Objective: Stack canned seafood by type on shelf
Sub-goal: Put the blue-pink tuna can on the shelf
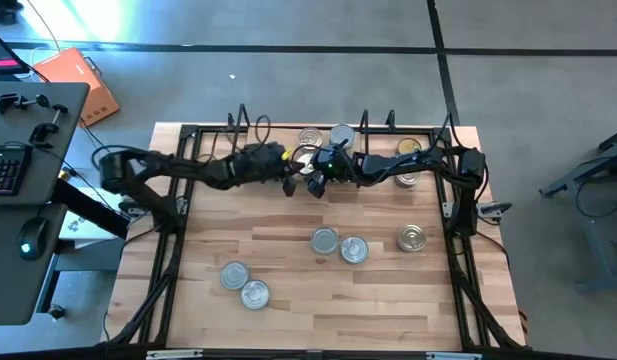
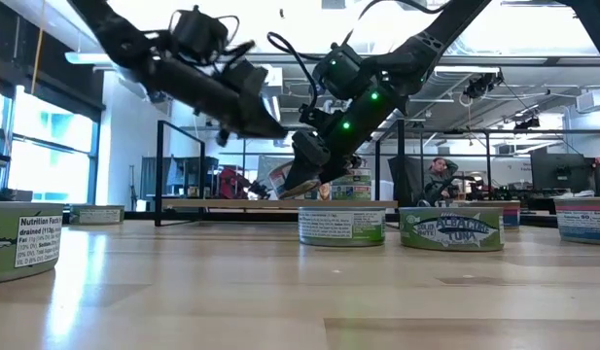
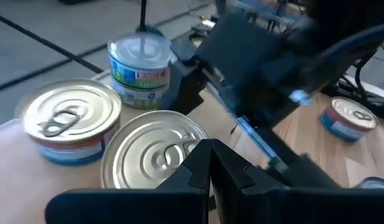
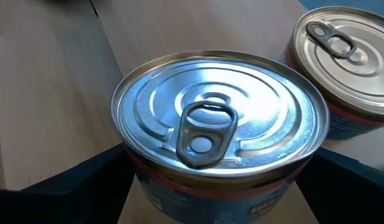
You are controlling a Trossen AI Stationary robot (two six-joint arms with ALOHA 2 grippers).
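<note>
Right gripper [image 1: 310,180] at upper centre, jaws wide around 1 tin [image 4: 220,134] by the shelf [image 1: 250,147], left gripper [image 3: 207,163] shut, empty; risks nudging the neighbouring tin [image 4: 344,59].

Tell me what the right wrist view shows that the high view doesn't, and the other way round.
Only the right wrist view shows the pull tab and ridged silver lid of the tin sitting between the right gripper's open fingers.

Only the high view shows the whole layout: five loose tins toward the front of the table, the left gripper, both arms.

Both show the shelf's light board and neighbouring tins.
</note>
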